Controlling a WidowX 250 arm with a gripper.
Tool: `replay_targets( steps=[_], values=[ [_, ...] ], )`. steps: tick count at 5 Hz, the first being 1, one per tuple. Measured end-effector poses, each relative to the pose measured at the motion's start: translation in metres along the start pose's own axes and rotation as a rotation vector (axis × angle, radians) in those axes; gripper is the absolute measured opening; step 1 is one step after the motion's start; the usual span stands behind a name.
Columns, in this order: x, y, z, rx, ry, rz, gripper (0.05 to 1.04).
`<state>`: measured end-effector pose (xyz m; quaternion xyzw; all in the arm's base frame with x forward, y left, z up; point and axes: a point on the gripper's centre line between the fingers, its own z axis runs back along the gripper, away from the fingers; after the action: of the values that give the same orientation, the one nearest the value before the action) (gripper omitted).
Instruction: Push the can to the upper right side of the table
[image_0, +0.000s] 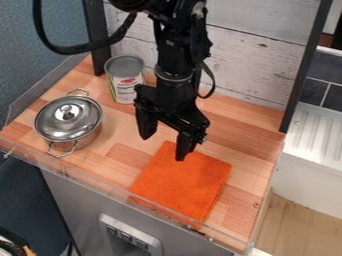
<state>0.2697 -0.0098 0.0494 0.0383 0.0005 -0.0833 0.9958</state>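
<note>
Black gripper (165, 145) with 2 fingers spread, flat orange fuzzy cloth (187, 185), cylindrical labelled metal can (125, 80), round shiny 2-handled pot (69, 122), wood-strip table (257, 150)

the black jointed arm (175, 50) is cut off up top; its black two-finger claw (163, 148) hides some orange cloth (184, 185).

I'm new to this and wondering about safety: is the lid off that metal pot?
No, the lid sits on top of the silver pot, its knob facing up.
</note>
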Motion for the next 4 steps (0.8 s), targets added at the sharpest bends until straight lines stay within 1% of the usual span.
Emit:
replay_targets(
  steps=[1,2,3,4],
  values=[
    [-0.002,-0.001,-0.007,-0.006,0.026,0.001,1.000],
    [0.012,0.023,-0.006,-0.025,0.030,0.092,1.000],
    [0.031,0.053,0.005,-0.044,0.008,0.167,1.000],
    [0.056,0.100,0.027,-0.031,-0.063,0.310,1.000]
  ],
)
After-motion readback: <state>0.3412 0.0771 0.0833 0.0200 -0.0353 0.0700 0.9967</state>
